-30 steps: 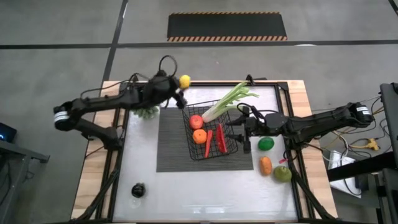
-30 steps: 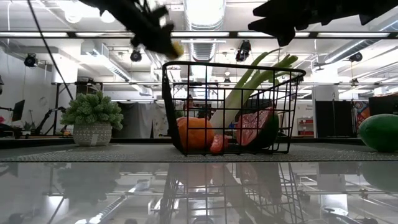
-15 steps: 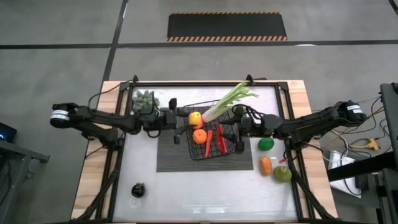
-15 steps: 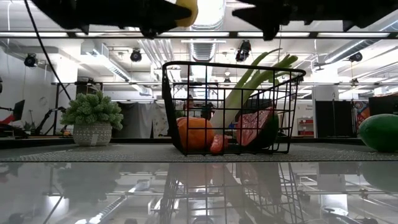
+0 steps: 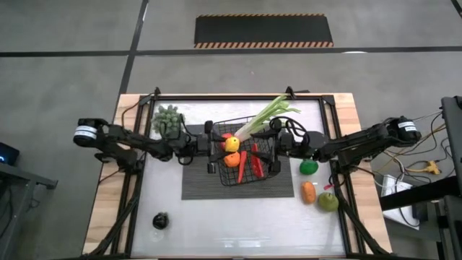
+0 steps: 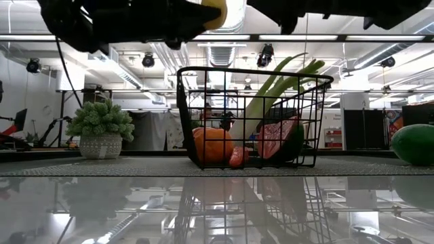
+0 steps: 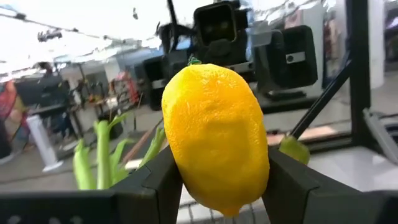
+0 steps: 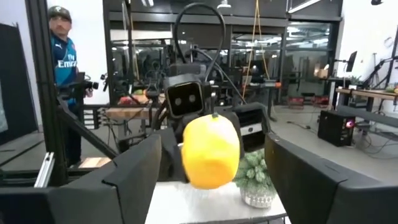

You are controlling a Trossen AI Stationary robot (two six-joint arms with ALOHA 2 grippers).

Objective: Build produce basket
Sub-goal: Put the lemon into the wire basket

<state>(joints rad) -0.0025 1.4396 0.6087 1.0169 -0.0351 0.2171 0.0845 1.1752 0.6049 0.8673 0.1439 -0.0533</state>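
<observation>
Grey floor surrounds the table (image 5: 238, 227) in the high view, where a ribbed mat (image 5: 198, 180) lies mid-frame under the basket (image 5: 245, 177). From the left of the frame the left arm stretches flat and level, its left gripper (image 5: 229, 144) clamped on a lemon (image 5: 232, 144) above the basket's left part, hiding what lies beneath. An orange (image 5: 231, 160), a chili, a watermelon slice and a leek (image 5: 263, 117) show inside. The right gripper (image 5: 273, 148) hovers at the basket's right edge; its fingers stand part open. A lime (image 5: 308, 167), a carrot-like piece (image 5: 308, 192) and a pear (image 5: 328, 201) lie at the right, a dark piece (image 5: 159, 221) at lower left, a potted plant (image 5: 168, 119) at upper left.

Low view: both arms are cut off by the top edge; only a lemon sliver (image 6: 215, 12) shows above the basket (image 6: 186, 108).

Left wrist view: the lemon (image 7: 214, 146) fills the centre, squeezed between two dark fingers (image 7: 165, 183).

Right wrist view: the lemon (image 8: 211, 154) sits mid-frame, held by the opposite gripper; a person (image 8: 64, 81) stands at upper left.
</observation>
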